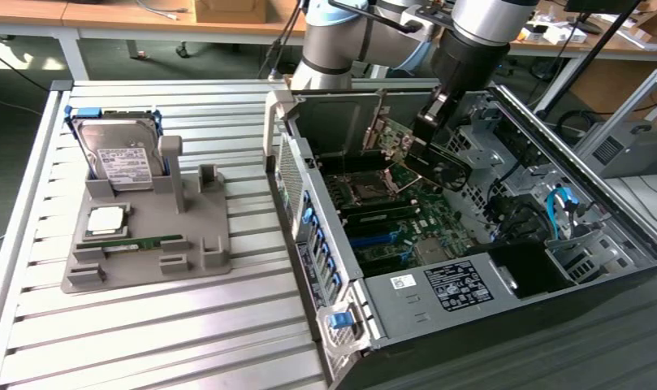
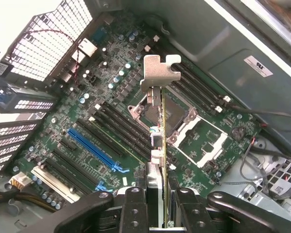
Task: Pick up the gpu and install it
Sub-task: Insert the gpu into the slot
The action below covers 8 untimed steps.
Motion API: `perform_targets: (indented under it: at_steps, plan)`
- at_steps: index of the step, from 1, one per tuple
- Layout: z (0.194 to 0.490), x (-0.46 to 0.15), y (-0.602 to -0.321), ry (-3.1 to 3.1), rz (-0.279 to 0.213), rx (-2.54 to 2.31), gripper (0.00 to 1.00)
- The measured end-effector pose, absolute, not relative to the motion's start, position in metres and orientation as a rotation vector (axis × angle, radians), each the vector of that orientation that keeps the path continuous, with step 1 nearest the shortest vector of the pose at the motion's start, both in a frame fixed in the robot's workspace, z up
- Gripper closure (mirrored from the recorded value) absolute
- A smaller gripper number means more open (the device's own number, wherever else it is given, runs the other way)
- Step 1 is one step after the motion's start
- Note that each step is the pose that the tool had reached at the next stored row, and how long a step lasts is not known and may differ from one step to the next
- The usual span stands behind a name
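Observation:
The gpu (image 1: 419,156) hangs inside the open computer case (image 1: 415,309), above the motherboard (image 1: 388,223). In the wrist view the gpu (image 2: 163,145) is seen edge-on, its silver bracket (image 2: 157,73) at the far end, over the processor socket (image 2: 177,116). My gripper (image 2: 158,196) is shut on the card, one black finger (image 2: 135,206) on each side. The card is clear of the board, and the blue slot (image 2: 94,148) and black slots lie off to one side of it. In the exterior view my gripper (image 1: 434,122) reaches down into the case from the back.
On the slatted table at the exterior view's left stands a grey fixture (image 1: 204,252) holding a hard drive (image 1: 117,154), a processor chip (image 1: 106,218) and a memory stick (image 1: 133,241). Case walls, a drive cage (image 1: 490,138) and blue cables (image 1: 561,203) surround the motherboard.

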State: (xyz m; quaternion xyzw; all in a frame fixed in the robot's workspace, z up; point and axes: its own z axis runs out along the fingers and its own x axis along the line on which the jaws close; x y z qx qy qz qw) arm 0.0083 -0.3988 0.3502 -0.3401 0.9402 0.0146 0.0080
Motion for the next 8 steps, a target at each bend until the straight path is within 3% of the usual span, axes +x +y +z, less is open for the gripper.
perform_targets:
  at_steps: [8]
  plan:
    - [0.3502, 0.0083, -0.3988, 2.928, 0.046, -1.094, 0.73]
